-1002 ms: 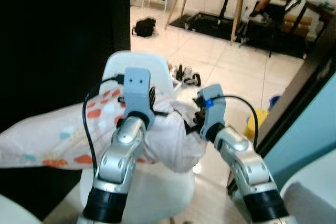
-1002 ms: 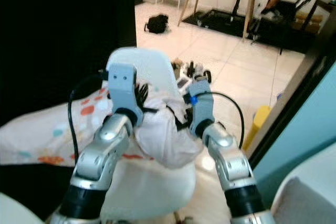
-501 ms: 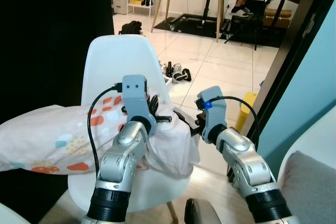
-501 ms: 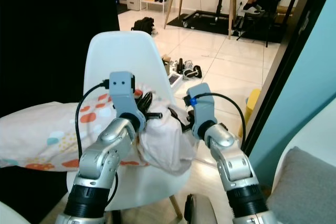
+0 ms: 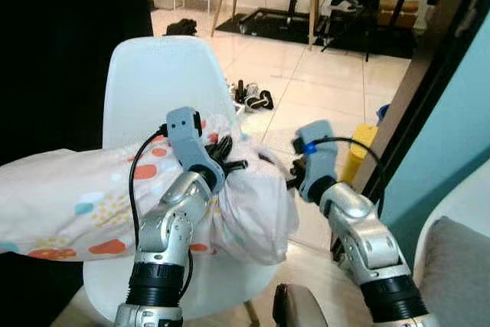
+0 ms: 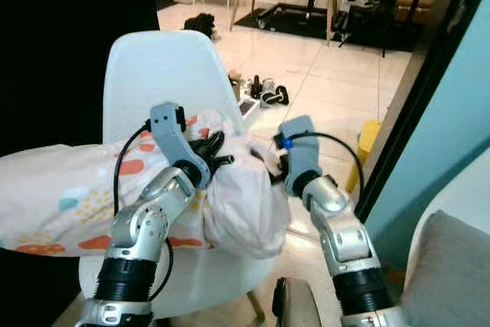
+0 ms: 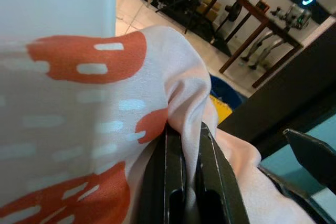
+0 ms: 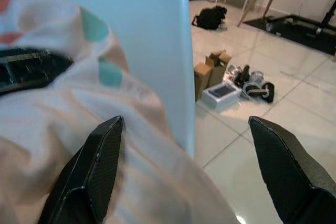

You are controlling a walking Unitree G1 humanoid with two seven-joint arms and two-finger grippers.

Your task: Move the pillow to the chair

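The left gripper [image 7: 184,145] is pinching a fold of the pillow [image 5: 69,197] between closed fingers. The right gripper [image 8: 184,145] is sitting spread wide beside the pillow's end. The pillow is lying across the white chair [image 5: 153,82], overhanging the seat to the robot's left.

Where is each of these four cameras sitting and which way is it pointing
Left eye view: on the head, looking forward and down at the white chair and pillow; both silver arms show, left gripper at the pillow.
Right eye view: the head's other eye, same scene slightly shifted; right gripper beside the pillow.
Left wrist view: on the left wrist, looking along jaws shut on a pillow fold.
Right wrist view: on the right wrist, looking between open jaws at pillow, chair back and floor.
Shared: pillow and chair appear in all.
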